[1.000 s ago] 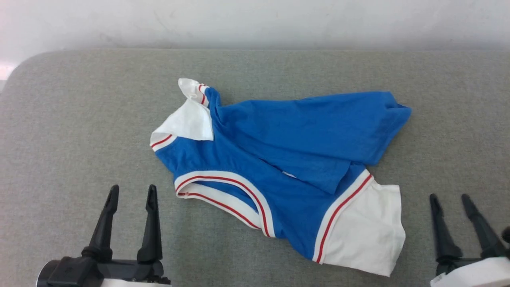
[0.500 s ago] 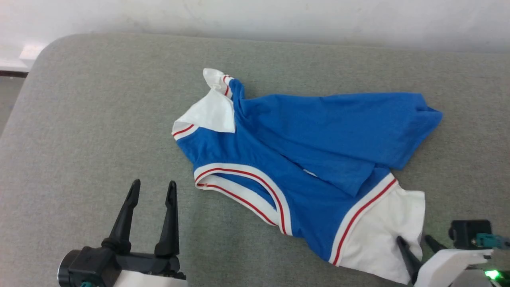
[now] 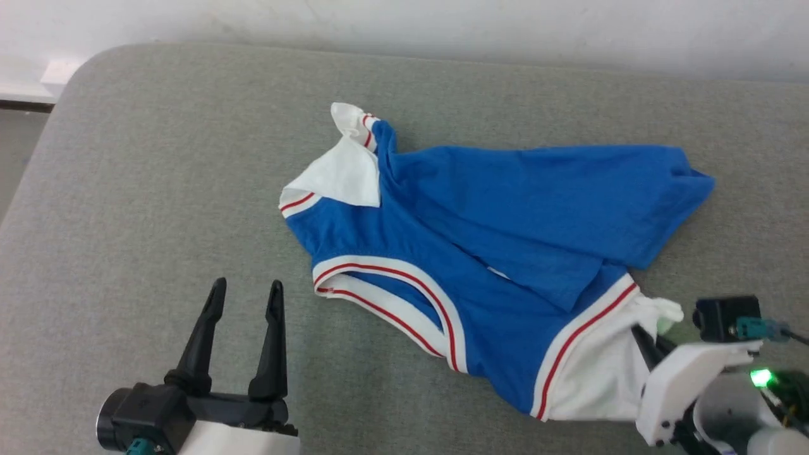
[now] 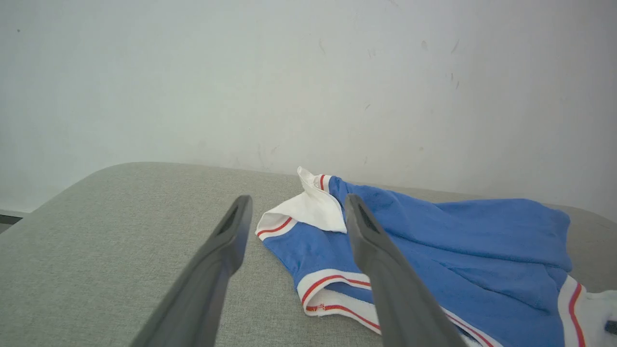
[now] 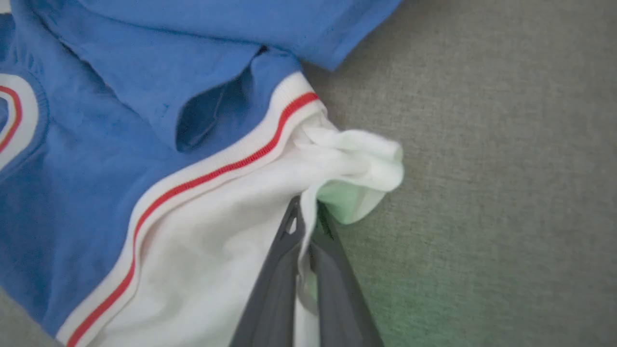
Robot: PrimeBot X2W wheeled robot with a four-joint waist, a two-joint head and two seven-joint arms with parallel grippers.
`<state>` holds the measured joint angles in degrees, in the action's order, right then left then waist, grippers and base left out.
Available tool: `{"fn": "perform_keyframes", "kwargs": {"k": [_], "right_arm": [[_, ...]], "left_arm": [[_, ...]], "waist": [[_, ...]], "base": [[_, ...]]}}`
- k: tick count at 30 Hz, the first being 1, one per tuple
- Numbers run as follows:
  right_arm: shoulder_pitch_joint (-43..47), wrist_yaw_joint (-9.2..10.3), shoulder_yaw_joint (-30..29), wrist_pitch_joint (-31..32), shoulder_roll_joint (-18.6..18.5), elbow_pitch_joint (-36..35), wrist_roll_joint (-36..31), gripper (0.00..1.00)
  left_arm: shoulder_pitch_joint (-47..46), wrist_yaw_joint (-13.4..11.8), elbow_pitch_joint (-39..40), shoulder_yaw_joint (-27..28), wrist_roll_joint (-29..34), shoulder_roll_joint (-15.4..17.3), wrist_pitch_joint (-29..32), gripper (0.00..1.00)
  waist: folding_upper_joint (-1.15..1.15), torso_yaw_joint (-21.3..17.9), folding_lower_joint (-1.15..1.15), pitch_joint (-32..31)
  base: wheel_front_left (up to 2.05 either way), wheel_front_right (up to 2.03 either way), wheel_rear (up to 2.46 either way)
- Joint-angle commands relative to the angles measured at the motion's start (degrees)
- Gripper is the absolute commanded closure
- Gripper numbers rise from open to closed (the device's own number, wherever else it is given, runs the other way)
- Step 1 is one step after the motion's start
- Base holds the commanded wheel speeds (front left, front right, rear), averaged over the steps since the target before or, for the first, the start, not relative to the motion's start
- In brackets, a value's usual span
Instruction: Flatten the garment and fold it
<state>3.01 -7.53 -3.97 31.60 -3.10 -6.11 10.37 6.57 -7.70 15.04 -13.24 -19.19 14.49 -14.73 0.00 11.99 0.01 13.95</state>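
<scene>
Right gripper (image 3: 641,332) is clamped down: both long dark fingers (image 5: 277,289) pressed together with a pinch of white sleeve cloth caught between them, the fabric bunched into a small puffed fold just past the tips. That sleeve belongs to the royal-blue jersey T-shirt with white short sleeves and red-and-white striped trim (image 3: 505,208), which lies crumpled on the grey fabric-covered surface (image 3: 158,189). The shirt sits mid-surface, leaning toward the right edge and well clear of the rounded far left corner. Its blue body is doubled over itself, the neckline trim curves toward the near edge, and the other white sleeve points at the far edge, below the white wall (image 3: 442,25).

Left gripper (image 3: 246,287) hovers by the near edge, left of the neckline, fingers spread wide with nothing between them, clear of the cloth. From its wrist view, those fingers (image 4: 385,270) frame the far sleeve. A green light (image 3: 761,378) glows on the right wrist and tints the pinched cloth.
</scene>
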Motion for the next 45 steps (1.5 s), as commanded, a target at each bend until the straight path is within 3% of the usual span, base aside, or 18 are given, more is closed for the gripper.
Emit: {"fn": "perform_keyframes", "kwargs": {"k": [1,6,11,14,17,22,25,32,35,40,45], "right_arm": [[-1.42,0.04,0.24,-0.36,0.23,-0.46,-0.36,1.0],[-4.34,0.04,-2.25,1.29,0.23,-7.24,-4.43,1.0],[-2.01,0.04,-14.97,4.04,-0.75,-14.33,-10.99,1.0],[1.11,0.04,-23.24,3.69,-1.25,-15.88,-11.57,1.0],[3.67,0.04,-27.0,2.76,-0.72,-15.84,-10.45,1.0],[4.84,0.04,-25.48,0.81,0.09,-14.39,-8.21,1.0],[4.41,0.04,-23.45,0.25,0.19,-13.21,-6.39,1.0],[3.81,0.04,-22.19,-0.68,0.21,-12.22,-5.44,1.0],[3.53,0.04,-21.61,-0.76,0.21,-11.99,-5.16,1.0],[2.59,0.04,-19.75,-1.08,0.22,-11.57,-4.41,1.0],[2.49,0.04,-19.35,-1.52,0.22,-11.24,-3.36,1.0]], "left_arm": [[-0.76,0.28,-0.18,0.07,0.63,-0.33,-0.27,0.0],[-1.65,0.52,0.03,-0.29,0.71,-0.86,-0.27,0.0],[-2.19,0.77,-0.13,-0.64,0.65,-0.7,-0.14,0.0],[-2.03,0.69,-0.28,-0.71,0.47,-0.64,0.03,0.0],[-1.49,0.62,-0.38,-0.69,0.32,-0.25,0.57,0.0],[-2.03,1.38,1.5,-2.02,0.8,0.8,2.75,0.0],[-4.33,3.11,3.69,-4.38,2.56,2.6,6.22,0.0],[-17.03,11.74,4.29,-14.61,6.95,6.29,22.67,0.0],[-23.68,14.14,1.89,-20.65,8.96,7.87,31.47,0.0],[-31.55,15.07,-3.15,-29.43,10.27,10.34,39.84,0.0],[-35.88,15.15,-9.05,-33.68,10.94,11.7,39.2,0.0]], "waist": [[0.0,-1.08,-0.01,-0.2],[0.0,-3.39,-0.01,-0.39],[0.0,-4.22,-0.01,0.09],[0.0,-4.2,-0.01,0.37],[0.0,-4.42,-0.01,0.59],[0.0,-5.16,-0.01,1.02],[0.0,-5.42,-0.01,1.41],[0.0,-4.82,-0.01,2.31],[0.0,-4.9,-0.01,2.7],[0.0,-6.45,-0.01,3.71],[0.0,-7.92,-0.01,4.61]], "base": [[0.0,0.0,0.0],[0.0,0.0,0.0],[0.0,0.0,0.0],[0.0,0.0,0.0],[0.0,0.0,0.0],[0.0,0.0,0.0],[0.0,0.0,0.0],[0.0,0.0,0.0],[0.0,0.0,0.0],[0.0,0.0,0.0],[0.0,0.0,0.0]]}}
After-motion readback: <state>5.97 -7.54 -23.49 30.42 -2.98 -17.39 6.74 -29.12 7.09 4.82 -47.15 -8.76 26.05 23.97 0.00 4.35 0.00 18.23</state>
